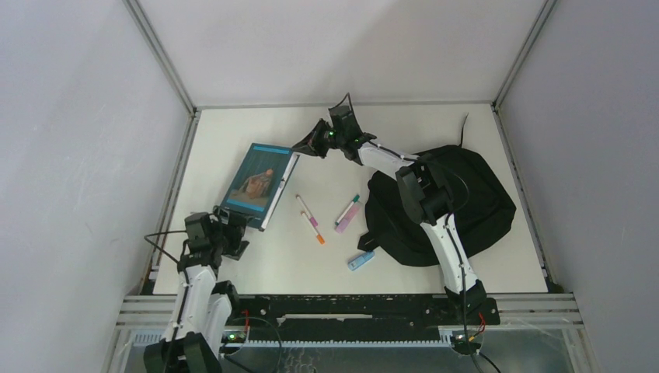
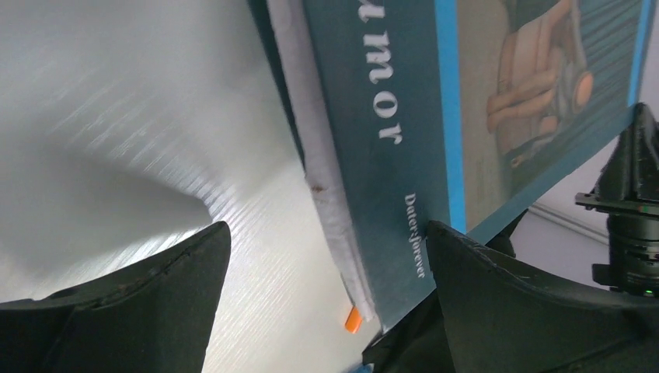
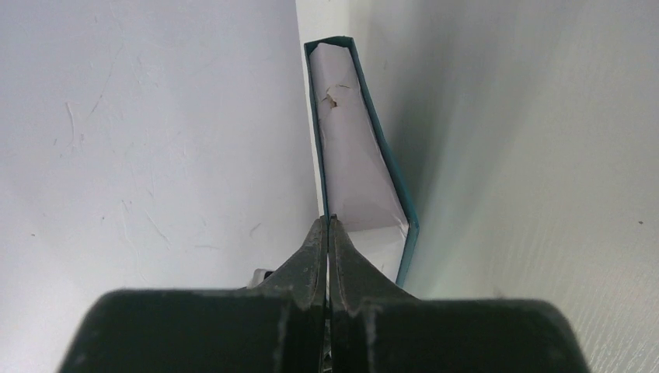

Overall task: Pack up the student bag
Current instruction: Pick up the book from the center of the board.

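The student bag [image 1: 475, 203] is a black backpack lying on the right of the table. A teal book [image 1: 255, 183] sits tilted at the left. My right gripper [image 1: 298, 148] is stretched across to the book's far right corner. In the right wrist view it [image 3: 329, 222] is shut on the thin teal cover, with the white pages [image 3: 351, 167] spread beside it. My left gripper [image 1: 236, 226] is open at the book's near corner. In the left wrist view the book's page edge [image 2: 404, 116] lies between and beyond the open fingers [image 2: 155, 287].
A pink and orange pen [image 1: 311, 220], a green and pink marker [image 1: 347, 211] and a small blue item [image 1: 360, 260] lie between the book and the bag. The orange pen tip [image 2: 353, 319] shows beside the book. Grey walls enclose the table on three sides.
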